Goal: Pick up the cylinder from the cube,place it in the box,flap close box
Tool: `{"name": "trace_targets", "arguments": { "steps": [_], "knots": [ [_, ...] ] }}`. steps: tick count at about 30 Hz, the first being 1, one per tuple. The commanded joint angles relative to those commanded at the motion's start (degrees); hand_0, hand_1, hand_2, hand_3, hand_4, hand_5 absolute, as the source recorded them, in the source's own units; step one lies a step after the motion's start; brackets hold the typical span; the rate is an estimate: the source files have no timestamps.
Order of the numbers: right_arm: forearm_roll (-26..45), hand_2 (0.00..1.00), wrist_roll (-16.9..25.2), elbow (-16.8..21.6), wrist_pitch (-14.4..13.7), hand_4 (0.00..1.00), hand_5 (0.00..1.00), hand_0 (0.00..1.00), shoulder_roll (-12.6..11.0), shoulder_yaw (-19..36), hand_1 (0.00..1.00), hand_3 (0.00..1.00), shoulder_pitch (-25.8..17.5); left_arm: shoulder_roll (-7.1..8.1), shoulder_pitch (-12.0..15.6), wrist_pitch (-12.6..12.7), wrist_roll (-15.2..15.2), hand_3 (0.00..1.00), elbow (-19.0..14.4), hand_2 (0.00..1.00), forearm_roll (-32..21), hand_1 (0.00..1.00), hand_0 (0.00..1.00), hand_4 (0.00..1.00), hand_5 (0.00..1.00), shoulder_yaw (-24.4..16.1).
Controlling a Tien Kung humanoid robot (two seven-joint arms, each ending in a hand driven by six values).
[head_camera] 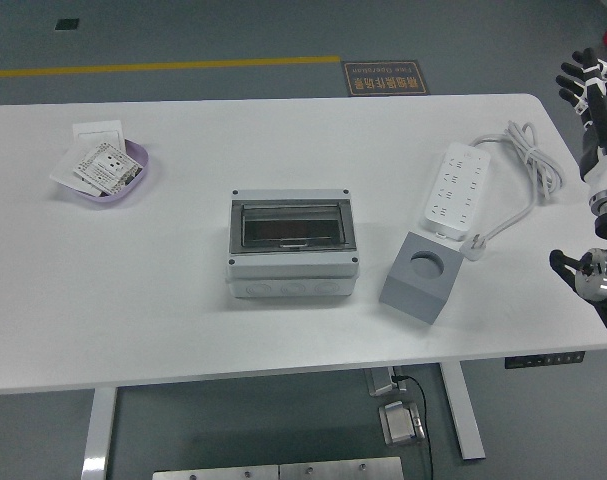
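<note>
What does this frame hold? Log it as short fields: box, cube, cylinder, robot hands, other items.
box: grey box at table centre, its clear flap down
cube: grey cube right of the box, round socket on top empty
cylinder: not visible anywhere
right hand: right hand raised at the picture's right edge, off past the table's right end, fingers spread, holding nothing
left hand: out of view
other items: white power strip with coiled cable behind the cube; purple dish of cards at far left
table: white table
</note>
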Motion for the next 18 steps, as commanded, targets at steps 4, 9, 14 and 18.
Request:
{"name": "trace_targets", "arguments": {
  "steps": [4, 9, 14, 18],
  "knots": [
    [-0.7, 0.768, -1.3, 0.5, 0.1, 0.838, 0.74, 0.86, 0.3, -0.6, 0.762, 0.752, 0.0, 0.85, 0.1, 0.0, 0.2, 0.566, 0.0, 0.536, 0.8, 0.601, 0.592, 0.556, 0.226, -1.6],
    [-1.2, 0.786, -2.4, 0.8, 0.2, 0.842, 0.742, 0.895, 0.3, -1.1, 0.782, 0.779, 0.3, 1.34, 0.1, 0.1, 0.4, 0.566, 0.0, 0.54, 1.4, 0.603, 0.593, 0.557, 0.227, -2.7],
    [-1.1, 0.79, -3.5, 1.0, 0.2, 0.843, 0.748, 0.911, -0.7, -2.1, 0.793, 0.789, 1.3, 1.36, 0.0, 0.0, 0.6, 0.566, 0.0, 0.541, 1.6, 0.604, 0.593, 0.556, 0.228, -2.9],
    [-1.0, 0.79, -4.5, 1.3, 0.1, 0.843, 0.748, 0.911, -2.1, -3.1, 0.793, 0.789, 2.1, 1.42, 0.0, 0.1, 0.5, 0.566, 0.0, 0.541, 1.2, 0.604, 0.593, 0.556, 0.228, -2.8]
  ]
}}
